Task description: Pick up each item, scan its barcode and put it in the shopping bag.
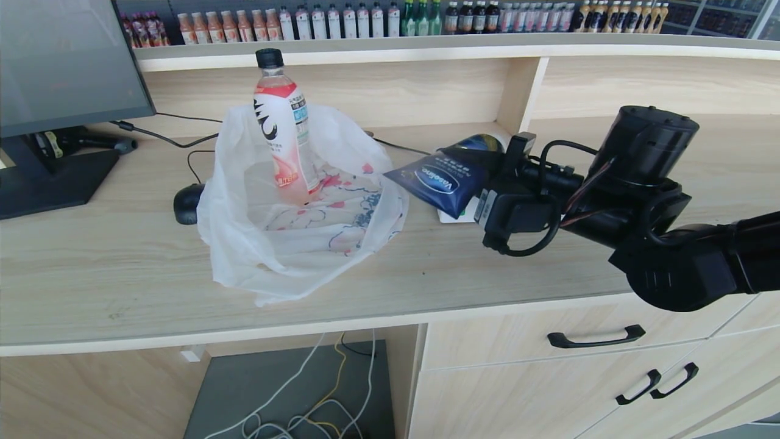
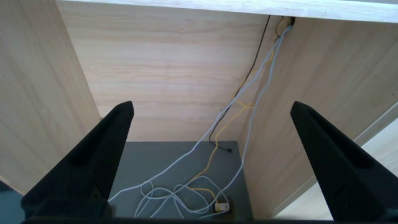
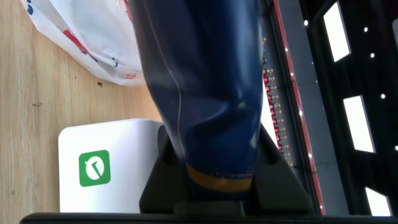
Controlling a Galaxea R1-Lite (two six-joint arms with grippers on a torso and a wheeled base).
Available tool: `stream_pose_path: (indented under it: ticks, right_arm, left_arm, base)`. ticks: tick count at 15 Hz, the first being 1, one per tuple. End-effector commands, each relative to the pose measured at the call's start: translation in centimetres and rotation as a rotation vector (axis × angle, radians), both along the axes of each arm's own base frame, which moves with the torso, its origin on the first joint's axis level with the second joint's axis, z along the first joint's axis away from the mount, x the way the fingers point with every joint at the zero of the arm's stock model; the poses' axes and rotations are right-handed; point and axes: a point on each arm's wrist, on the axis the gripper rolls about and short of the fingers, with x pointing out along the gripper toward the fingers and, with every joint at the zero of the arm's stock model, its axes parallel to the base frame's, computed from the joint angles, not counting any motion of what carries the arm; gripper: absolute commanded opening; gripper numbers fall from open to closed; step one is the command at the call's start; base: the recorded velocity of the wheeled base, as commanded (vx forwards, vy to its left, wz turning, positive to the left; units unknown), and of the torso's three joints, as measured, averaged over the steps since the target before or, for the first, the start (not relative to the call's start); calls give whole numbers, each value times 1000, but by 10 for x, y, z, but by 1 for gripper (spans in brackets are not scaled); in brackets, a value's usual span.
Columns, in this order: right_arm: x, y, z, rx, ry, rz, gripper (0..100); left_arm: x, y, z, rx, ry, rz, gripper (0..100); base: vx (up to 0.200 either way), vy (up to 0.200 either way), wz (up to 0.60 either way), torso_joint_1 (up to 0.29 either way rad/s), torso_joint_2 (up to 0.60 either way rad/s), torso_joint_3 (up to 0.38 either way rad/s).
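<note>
A white plastic shopping bag (image 1: 292, 207) lies open on the wooden counter (image 1: 122, 274), with a pink-labelled drink bottle (image 1: 281, 131) standing upright in it. My right gripper (image 1: 487, 174) is shut on a dark blue pouch (image 1: 440, 180) and holds it just above the counter, to the right of the bag. In the right wrist view the blue pouch (image 3: 205, 87) runs out between the fingers, over a white box (image 3: 106, 165) with a green logo. My left gripper (image 2: 211, 162) stands open with nothing in it, below the counter, facing the cables (image 2: 211, 155) in the alcove.
A monitor (image 1: 61, 61) on its stand is at the back left, with a handheld scanner (image 1: 97, 143) beside it and a black mouse (image 1: 186, 204) left of the bag. A shelf of bottles (image 1: 390, 18) runs behind. Drawers (image 1: 585, 347) are under the counter's right side.
</note>
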Motion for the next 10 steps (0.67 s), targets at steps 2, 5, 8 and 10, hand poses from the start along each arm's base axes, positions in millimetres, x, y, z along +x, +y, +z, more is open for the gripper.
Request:
stream_pose_path:
  ticks: [2,5,8,10]
  right_arm:
    - [-1,0,1,2,-1,0,0]
    - [-1,0,2,2,-3,0,0]
    - [-4,1,3,14,11,14,0]
    - [-11,-2,15,51,10,19,0]
  left_arm:
    - [0,0,0,-1,0,1,100]
    - [0,0,0,-1,0,1,100]
    - [0,0,0,-1,0,1,100]
    - [0,0,0,-1,0,1,100]
  base:
    - [0,0,0,0,0,0]
    - [0,0,0,0,0,0]
    - [0,0,0,0,0,0]
    - [0,0,0,0,0,0]
